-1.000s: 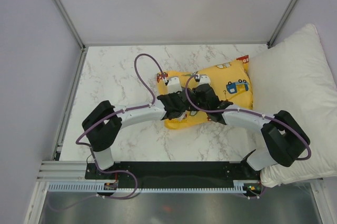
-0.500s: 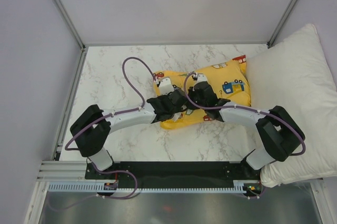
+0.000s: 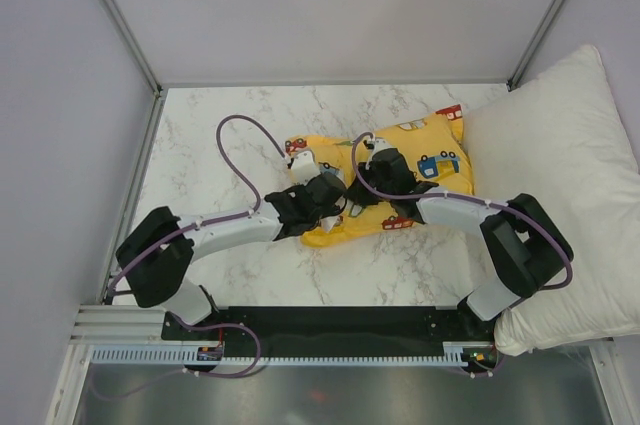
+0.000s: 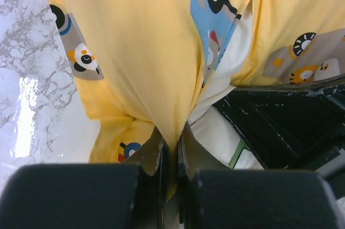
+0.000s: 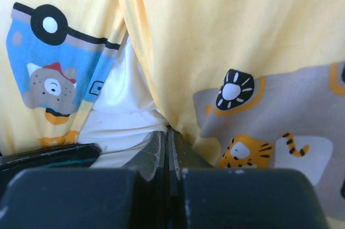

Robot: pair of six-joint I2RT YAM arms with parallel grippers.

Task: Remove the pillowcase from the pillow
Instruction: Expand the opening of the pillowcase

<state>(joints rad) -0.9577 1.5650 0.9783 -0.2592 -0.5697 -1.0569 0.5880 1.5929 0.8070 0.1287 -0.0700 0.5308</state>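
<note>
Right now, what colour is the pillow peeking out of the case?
Plain cream-white pillow, no print, between the yellow case folds; clearest in the right wrist view.

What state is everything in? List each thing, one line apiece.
pillowcase: on the pillow, bunched, pinched by both claws
pillow: mostly inside the pillowcase, a cream strip showing
left claw: shut on pillowcase
right claw: shut on pillowcase
white pillow: lying untouched at right

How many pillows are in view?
2. A small cream pillow, mostly hidden inside the yellow pillowcase, lies at the centre; a large white pillow lies at the right edge.
</note>
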